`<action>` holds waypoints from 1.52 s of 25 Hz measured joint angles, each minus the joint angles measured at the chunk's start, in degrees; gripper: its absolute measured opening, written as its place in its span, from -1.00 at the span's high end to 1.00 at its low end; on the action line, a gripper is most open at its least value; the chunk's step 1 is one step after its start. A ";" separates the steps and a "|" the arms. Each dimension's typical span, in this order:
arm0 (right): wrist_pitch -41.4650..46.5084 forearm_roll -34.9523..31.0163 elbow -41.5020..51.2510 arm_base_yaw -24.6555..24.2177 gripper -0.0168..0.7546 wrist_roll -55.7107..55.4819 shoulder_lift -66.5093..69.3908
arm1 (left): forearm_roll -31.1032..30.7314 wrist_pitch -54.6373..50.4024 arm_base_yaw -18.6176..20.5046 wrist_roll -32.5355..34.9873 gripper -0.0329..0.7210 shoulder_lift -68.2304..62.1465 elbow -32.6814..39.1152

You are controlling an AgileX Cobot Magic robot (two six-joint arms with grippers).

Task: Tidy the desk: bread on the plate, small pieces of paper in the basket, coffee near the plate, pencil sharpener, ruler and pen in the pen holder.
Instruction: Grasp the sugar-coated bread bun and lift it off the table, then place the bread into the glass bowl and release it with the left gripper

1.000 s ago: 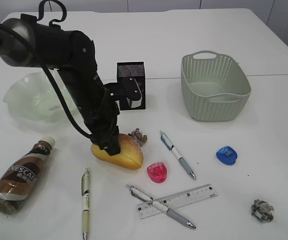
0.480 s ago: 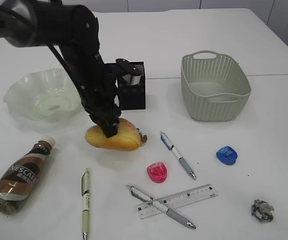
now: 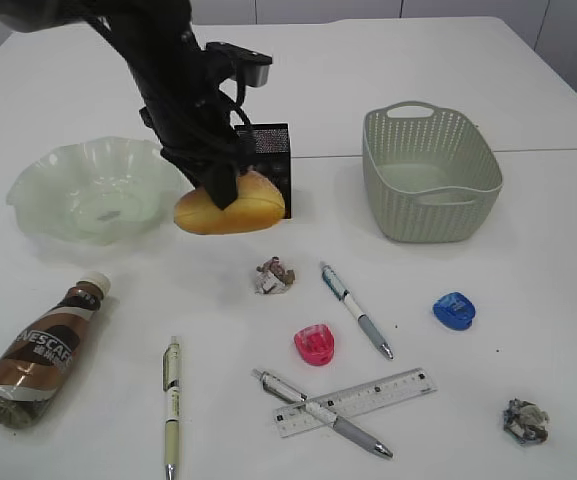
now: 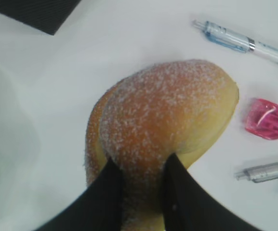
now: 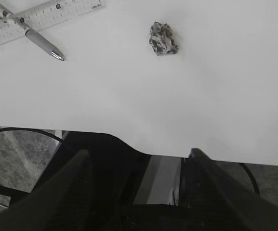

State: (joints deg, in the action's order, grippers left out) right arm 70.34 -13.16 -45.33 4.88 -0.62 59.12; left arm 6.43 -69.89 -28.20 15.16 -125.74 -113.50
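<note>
My left gripper (image 3: 222, 192) is shut on the golden bread (image 3: 236, 210) and holds it in the air in front of the black mesh pen holder (image 3: 269, 146), just right of the green ruffled plate (image 3: 30, 190). In the left wrist view both black fingers pinch the sugared bread (image 4: 167, 110). My right gripper (image 5: 139, 151) hangs open and empty past the desk's near edge; a paper wad (image 5: 163, 38) and the ruler (image 5: 42, 17) lie ahead of it. The coffee bottle (image 3: 36, 350) lies on its side at the front left.
The basket (image 3: 431, 178) stands at the back right. A second paper wad (image 3: 275, 276), a pink sharpener (image 3: 314, 344), a blue sharpener (image 3: 454, 311) and three pens (image 3: 356, 310) (image 3: 171, 405) (image 3: 323, 412) are scattered over the desk's front half.
The left gripper closed on the bread, lifted it off the desk and carried it up and back toward the plate. A paper wad that lay beside it is uncovered.
</note>
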 joint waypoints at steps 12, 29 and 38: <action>0.00 0.00 -1.29 0.00 -0.21 -3.99 0.00 | -7.67 -0.60 11.98 -16.92 0.51 0.00 -0.68; 0.35 0.00 -7.83 0.00 -0.21 -6.37 0.09 | -3.55 3.73 21.97 -14.39 -0.26 -3.78 -0.74; 0.44 0.76 -7.83 0.00 -0.21 -6.37 0.09 | -3.08 5.36 21.97 -14.04 -0.75 -4.21 -0.74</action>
State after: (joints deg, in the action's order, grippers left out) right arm 70.78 -12.40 -53.16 4.88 -6.99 59.22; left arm 3.35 -64.53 -6.23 1.12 -129.96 -114.23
